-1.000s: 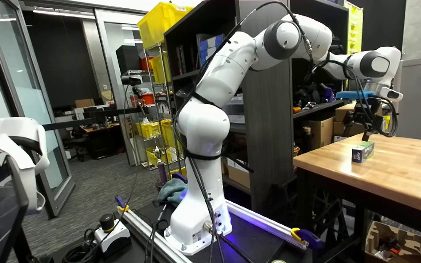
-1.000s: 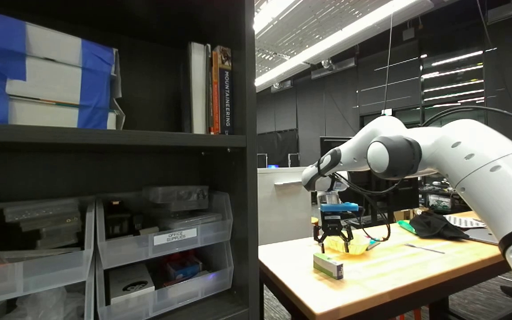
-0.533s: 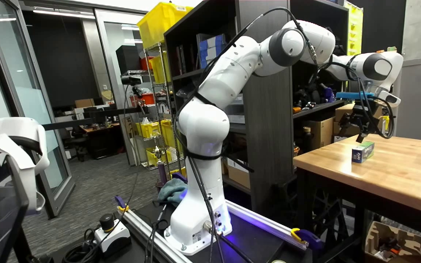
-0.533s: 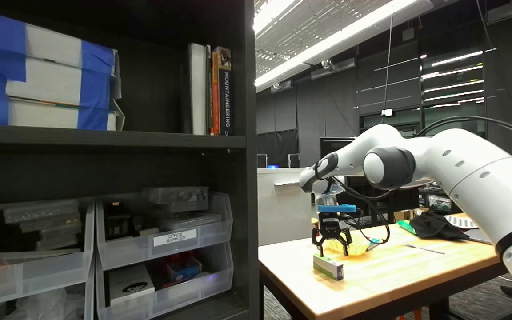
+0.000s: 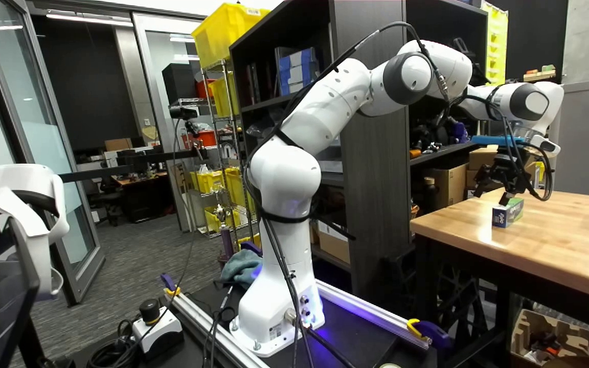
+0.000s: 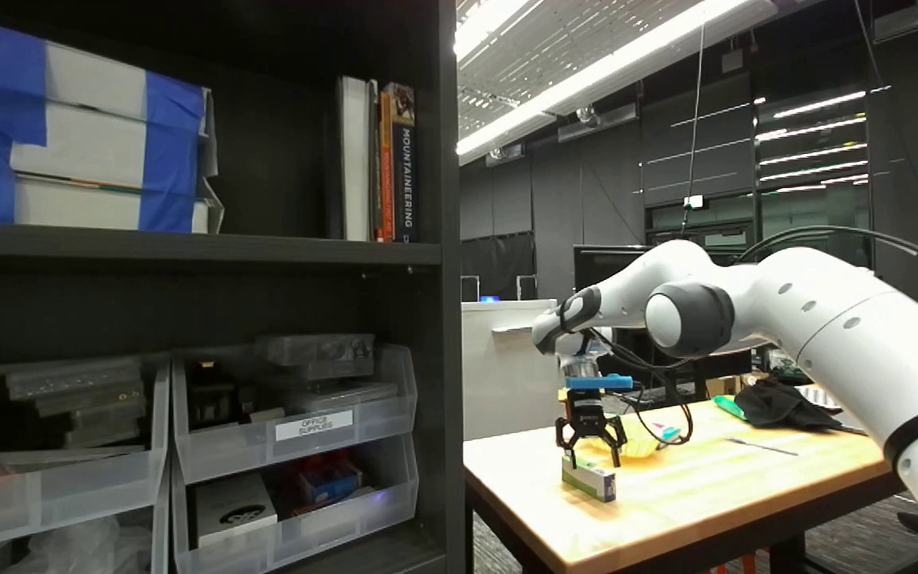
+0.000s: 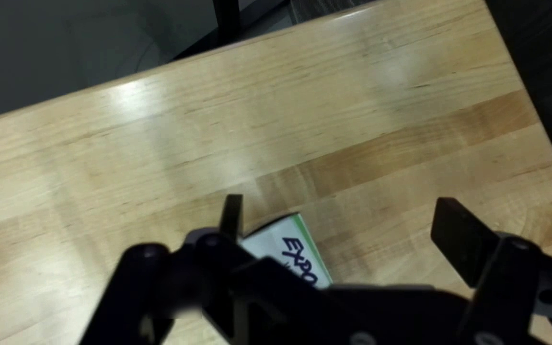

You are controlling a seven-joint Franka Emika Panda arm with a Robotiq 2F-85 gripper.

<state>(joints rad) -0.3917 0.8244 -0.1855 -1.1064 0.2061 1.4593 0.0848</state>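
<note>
A small box point(image 6: 589, 481), white and green with a dark blue end and EXPO lettering, lies on the wooden table near its edge. My gripper point(image 6: 595, 461) hangs just above it, its fingers spread wide with nothing held. In the wrist view, the box top point(image 7: 283, 249) shows close to the left finger point(image 7: 232, 213), while the right finger point(image 7: 460, 239) stands well off over bare wood. The black gripper body covers the rest of the box there. Whether a fingertip touches the box point(image 5: 506, 214), I cannot tell.
A yellow basket point(image 6: 641, 442) with something colourful in it stands behind the gripper. Farther along the table point(image 6: 714, 494) lie a thin utensil point(image 6: 762, 446) and a dark cloth item point(image 6: 786, 410). A tall dark shelf point(image 5: 371, 153) rises beside the arm.
The arm has come down, bringing the open gripper close over the box, with a slight leftward shift in an exterior view. The box has stayed in place.
</note>
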